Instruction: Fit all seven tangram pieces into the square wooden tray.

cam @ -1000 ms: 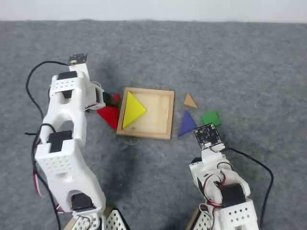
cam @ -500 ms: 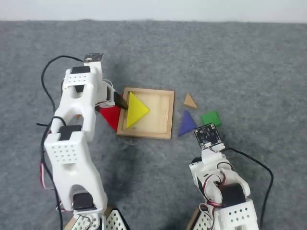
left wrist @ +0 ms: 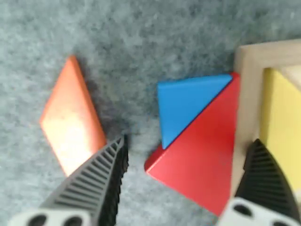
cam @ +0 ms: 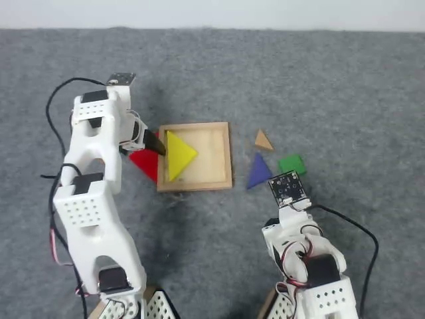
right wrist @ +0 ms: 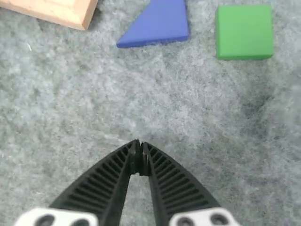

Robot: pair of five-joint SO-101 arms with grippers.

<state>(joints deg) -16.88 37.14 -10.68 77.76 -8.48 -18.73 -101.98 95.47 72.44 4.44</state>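
While the right gripper [right wrist: 139, 147] sits closed, the left gripper [left wrist: 190, 141] gapes over the red triangle [left wrist: 202, 167], both empty.

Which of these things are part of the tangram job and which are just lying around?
Job: wooden tray, yellow triangle, red triangle, light blue triangle, orange parallelogram, dark blue triangle, green square, tan triangle.
Lying around: grey mat.

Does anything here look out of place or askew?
Slightly. The red triangle lies pressed against the outer wall of the tray, and the blue triangle touches one of its short edges. Both are outside, crowding the tray.
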